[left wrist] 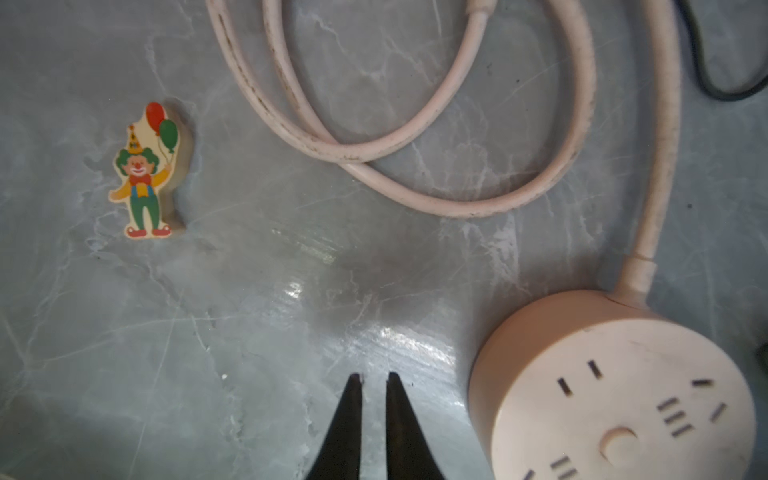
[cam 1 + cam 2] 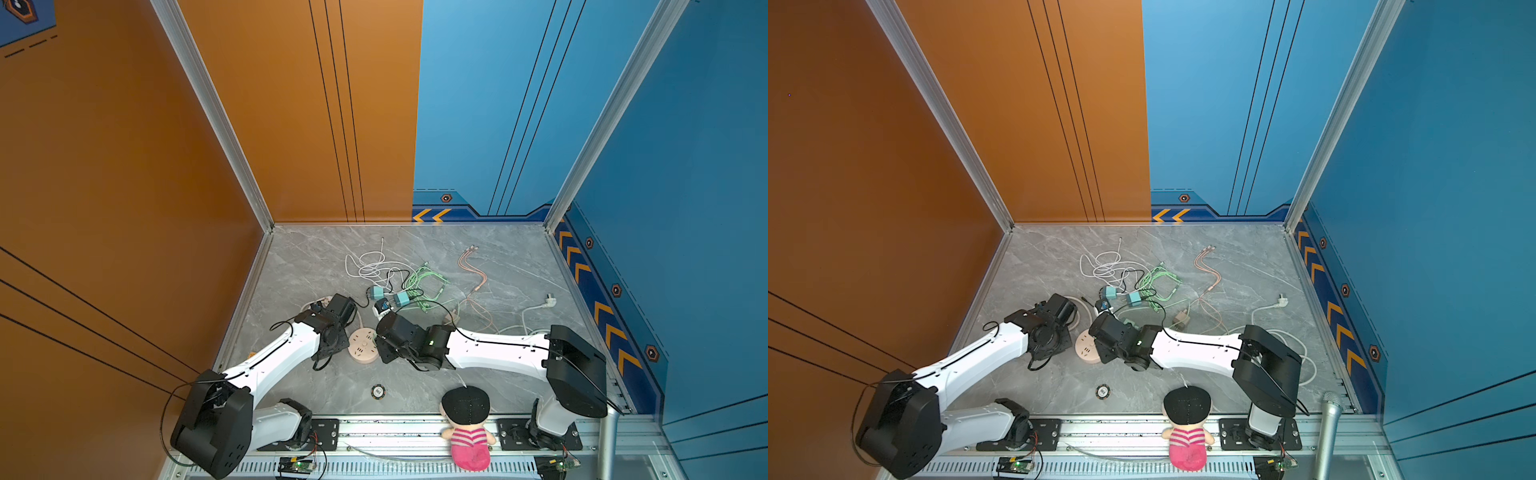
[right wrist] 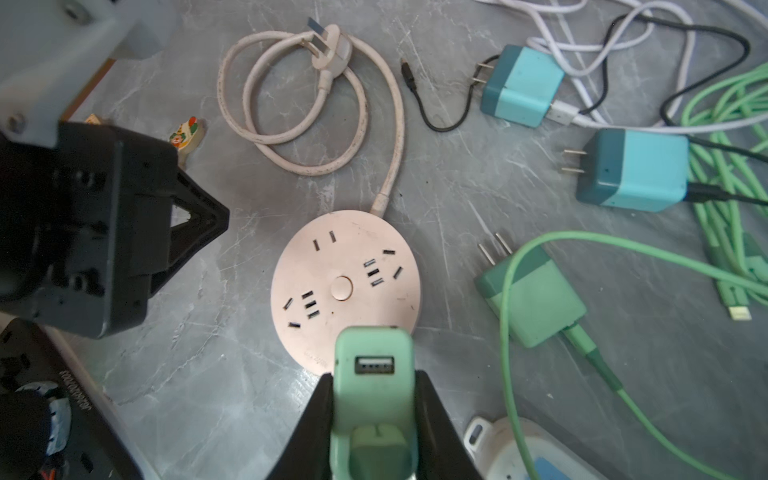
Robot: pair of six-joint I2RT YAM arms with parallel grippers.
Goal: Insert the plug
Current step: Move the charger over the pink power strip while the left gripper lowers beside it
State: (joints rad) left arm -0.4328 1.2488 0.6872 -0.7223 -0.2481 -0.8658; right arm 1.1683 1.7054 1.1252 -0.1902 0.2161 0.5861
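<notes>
- My right gripper [image 3: 374, 376] is pinching the green plug [image 3: 374, 345] by its two sides, and the USB port of the plug faces the wrist camera.
- The plug is over the near rim of the round pink socket [image 3: 345, 282]. I cannot tell if its pins touch the socket.
- My left gripper [image 1: 371, 378] has its fingers slightly apart with nothing between them. It is over the grey table [image 1: 249, 332], just beside the socket.
- A small clown figure [image 1: 145, 174] lies well apart from it.

My right tool [image 3: 374, 375] holds a mint-green plug [image 3: 374, 349], USB port showing, over the rim of a round pink socket [image 3: 332, 266] lying flat.
</notes>
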